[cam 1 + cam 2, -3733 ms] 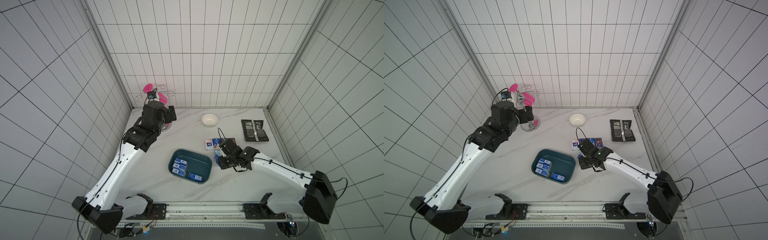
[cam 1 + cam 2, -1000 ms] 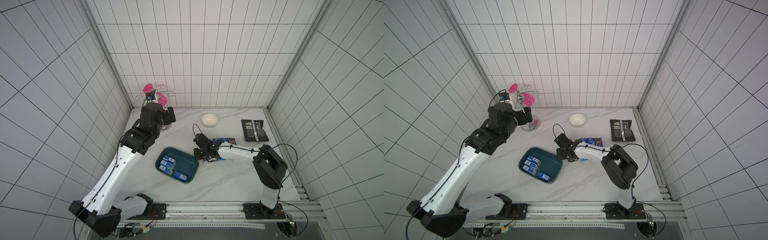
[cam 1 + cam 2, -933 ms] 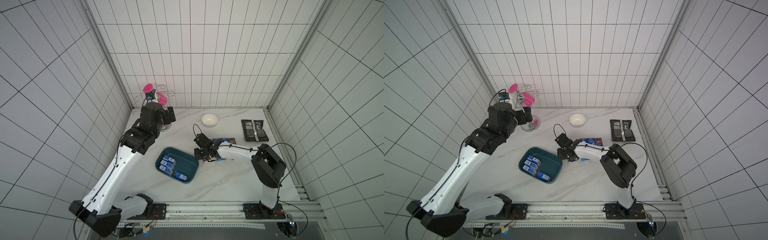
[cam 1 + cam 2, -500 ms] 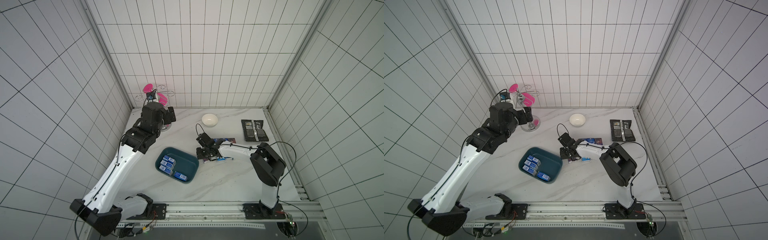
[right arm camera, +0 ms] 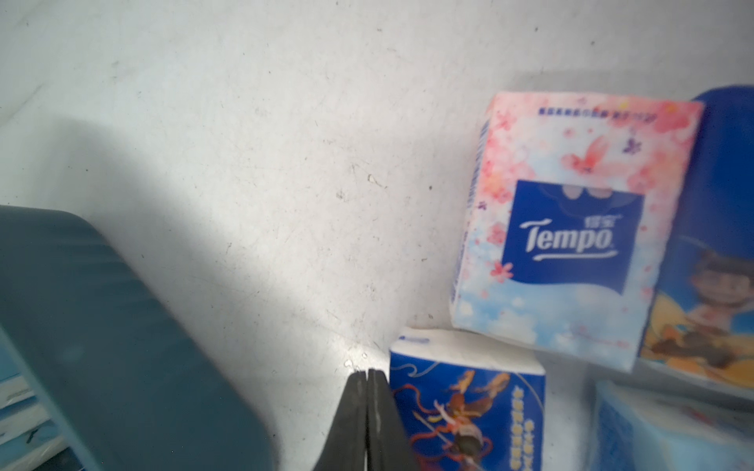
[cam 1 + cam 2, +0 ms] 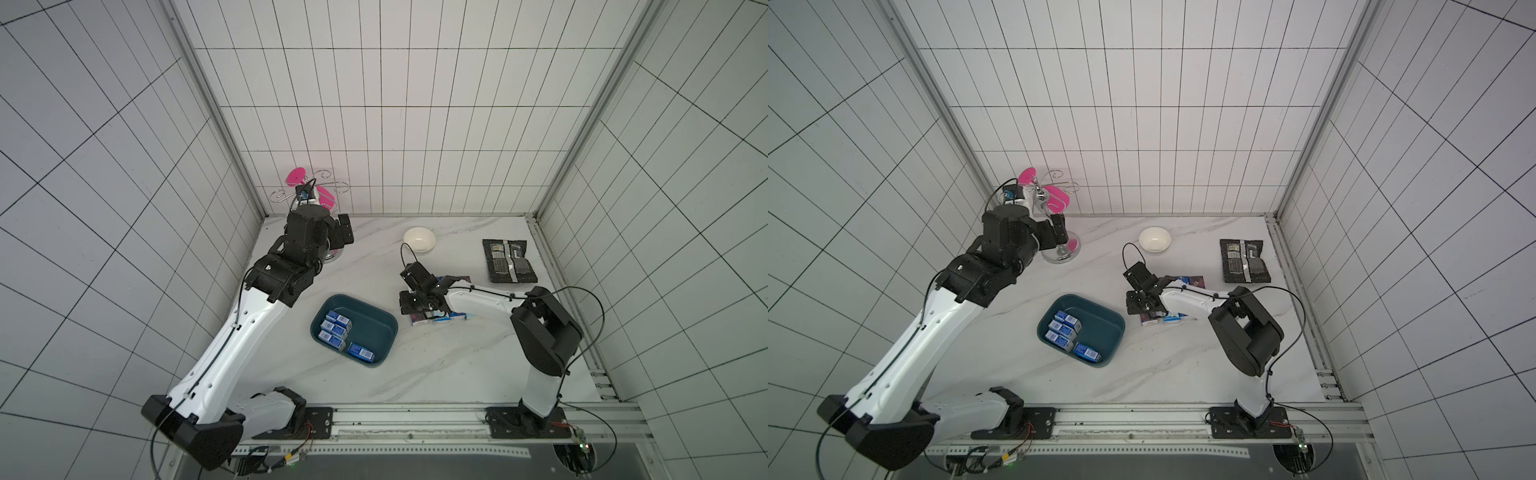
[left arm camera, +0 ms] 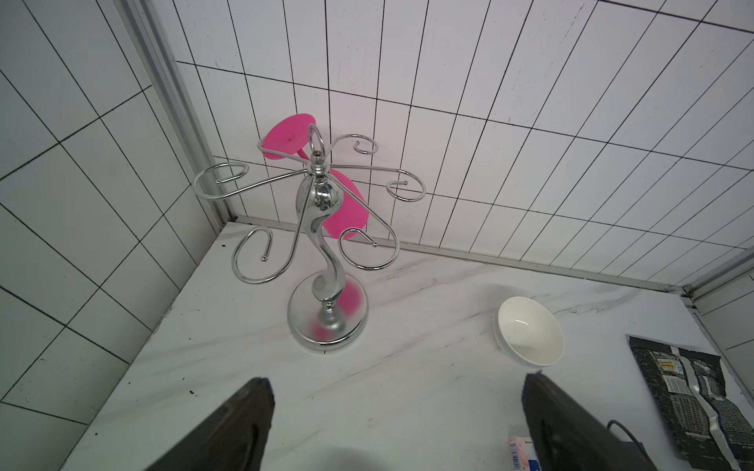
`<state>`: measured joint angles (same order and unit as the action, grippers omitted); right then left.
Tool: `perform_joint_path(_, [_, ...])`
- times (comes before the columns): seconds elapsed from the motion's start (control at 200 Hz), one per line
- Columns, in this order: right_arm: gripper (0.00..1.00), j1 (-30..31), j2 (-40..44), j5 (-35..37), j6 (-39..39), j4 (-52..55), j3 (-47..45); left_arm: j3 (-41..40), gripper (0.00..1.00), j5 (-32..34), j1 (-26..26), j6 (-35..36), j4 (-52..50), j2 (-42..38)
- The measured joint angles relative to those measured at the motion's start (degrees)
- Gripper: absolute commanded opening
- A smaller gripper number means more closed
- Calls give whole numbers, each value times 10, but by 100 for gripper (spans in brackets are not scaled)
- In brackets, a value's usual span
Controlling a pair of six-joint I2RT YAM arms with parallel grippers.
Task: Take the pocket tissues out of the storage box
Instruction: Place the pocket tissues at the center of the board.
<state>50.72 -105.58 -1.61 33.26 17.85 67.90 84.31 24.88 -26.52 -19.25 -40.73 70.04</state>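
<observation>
The dark teal storage box (image 6: 376, 332) (image 6: 1102, 328) sits mid-table with several blue pocket tissues (image 6: 334, 330) (image 6: 1064, 330) inside. More pocket tissues (image 6: 436, 328) (image 6: 1169, 318) lie on the table just right of the box. My right gripper (image 6: 409, 309) (image 6: 1137, 306) (image 5: 367, 373) is low between the box (image 5: 102, 326) and those packs. It is shut on nothing, right beside a blue pack (image 5: 465, 407), with a pink-white pack (image 5: 571, 228) past it. My left gripper (image 6: 345, 232) (image 6: 1060, 230) (image 7: 395, 379) is open and empty, raised at the back left.
A chrome glass rack (image 6: 328, 257) (image 7: 322, 244) holding a pink glass stands in the back left corner. A white bowl (image 6: 419, 240) (image 6: 1154, 239) (image 7: 530, 330) sits at the back middle. A black foil packet (image 6: 509, 261) (image 6: 1244, 261) lies at the back right.
The box has slid left since the earliest frames, and the right arm folded in towards it. Over the last second the shut right gripper has edged right, away from the box's rim.
</observation>
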Motion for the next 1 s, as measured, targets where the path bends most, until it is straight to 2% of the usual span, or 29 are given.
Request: perform_joint_path(1.0, [8, -2, 3, 10, 4, 3, -32, 0, 98, 4, 0, 0, 2, 0])
